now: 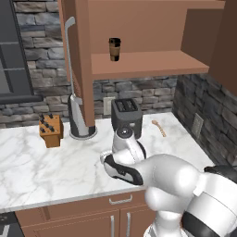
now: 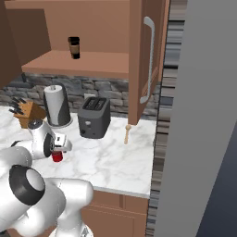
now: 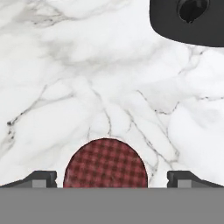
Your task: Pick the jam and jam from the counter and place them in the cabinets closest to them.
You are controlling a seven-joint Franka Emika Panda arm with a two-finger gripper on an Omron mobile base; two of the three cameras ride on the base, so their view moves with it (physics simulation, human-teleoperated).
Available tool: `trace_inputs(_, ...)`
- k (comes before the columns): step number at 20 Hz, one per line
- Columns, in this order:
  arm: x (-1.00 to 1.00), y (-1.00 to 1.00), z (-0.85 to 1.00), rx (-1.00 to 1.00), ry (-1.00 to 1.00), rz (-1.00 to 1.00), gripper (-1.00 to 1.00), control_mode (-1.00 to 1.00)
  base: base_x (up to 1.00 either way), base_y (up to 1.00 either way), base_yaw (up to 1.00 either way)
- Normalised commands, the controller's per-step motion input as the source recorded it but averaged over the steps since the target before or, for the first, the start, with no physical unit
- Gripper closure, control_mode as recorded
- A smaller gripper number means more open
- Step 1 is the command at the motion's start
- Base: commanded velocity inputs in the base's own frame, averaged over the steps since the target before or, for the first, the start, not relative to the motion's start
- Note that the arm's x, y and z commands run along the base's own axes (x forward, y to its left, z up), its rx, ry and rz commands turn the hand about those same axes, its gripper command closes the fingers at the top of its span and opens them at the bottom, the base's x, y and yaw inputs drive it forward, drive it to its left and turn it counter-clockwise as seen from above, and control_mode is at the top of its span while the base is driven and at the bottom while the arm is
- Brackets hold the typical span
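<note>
A jam jar (image 3: 105, 164) with a dark red chequered lid stands on the white marble counter (image 3: 87, 65), seen from above in the hand view. My gripper (image 3: 112, 177) hangs over it, open, and its two dark fingertips (image 3: 41, 178) are wide apart on either side of the lid without touching it. From the right base view the red jam (image 2: 57, 157) peeks out just under the gripper (image 2: 58, 149). Above the counter the wall cabinet (image 1: 143, 62) stands open, its door (image 2: 146, 60) swung out, with a dark brown cup (image 1: 114, 49) on the shelf.
A black toaster (image 1: 126, 115) stands just behind the hand. A paper towel roll (image 1: 77, 118) and a knife block (image 1: 51, 130) are to its left, a wooden spoon (image 1: 159, 127) to its right. A tall grey wall (image 2: 203, 115) bounds the counter's right end.
</note>
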Motion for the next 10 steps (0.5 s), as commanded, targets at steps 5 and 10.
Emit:
trace_inputs(5,0.14,0.0,-0.33,0.0,0.0,0.0,-1.0,-1.0,0.0,0.0,0.0)
trace_inputs(10,0.02,0.0,-0.08,0.0,0.0,0.0,1.0,-1.0,0.0,0.0,0.0)
